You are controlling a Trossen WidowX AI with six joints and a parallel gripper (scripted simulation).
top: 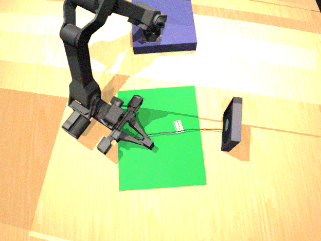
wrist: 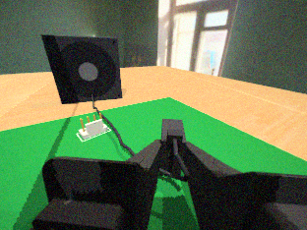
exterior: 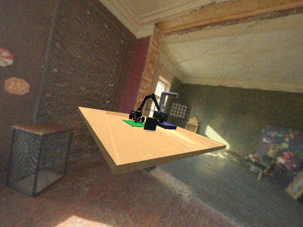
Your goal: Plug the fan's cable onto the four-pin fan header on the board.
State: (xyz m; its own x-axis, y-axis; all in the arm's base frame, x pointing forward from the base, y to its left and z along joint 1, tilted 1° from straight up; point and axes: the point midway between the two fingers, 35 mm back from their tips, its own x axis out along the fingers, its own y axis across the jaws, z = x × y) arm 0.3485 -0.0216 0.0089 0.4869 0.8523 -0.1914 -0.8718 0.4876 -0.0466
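My gripper [top: 149, 143] [wrist: 171, 145] is shut on the cable's plug, which the fingertips mostly hide. It hangs low over the left part of the green board [top: 165, 166] [wrist: 236, 152] [exterior: 129, 122]. The thin dark cable [top: 191, 130] [wrist: 115, 132] runs from the fingers past the header to the fan [top: 235, 121] [wrist: 89, 71] [exterior: 150, 123]. The white four-pin header [top: 178, 126] [wrist: 95, 129] sits on the board, right of the fingers in the top view. Its orange pins stand bare in the wrist view. A dark cable loop shows beneath the fingers in the wrist view.
The black square fan stands upright on the wooden table [top: 272, 194] [exterior: 137, 146], beyond the board's right edge in the top view. The arm's base stands on a blue slab [top: 178, 32] [exterior: 167, 125] behind the board. The cable passes close beside the header.
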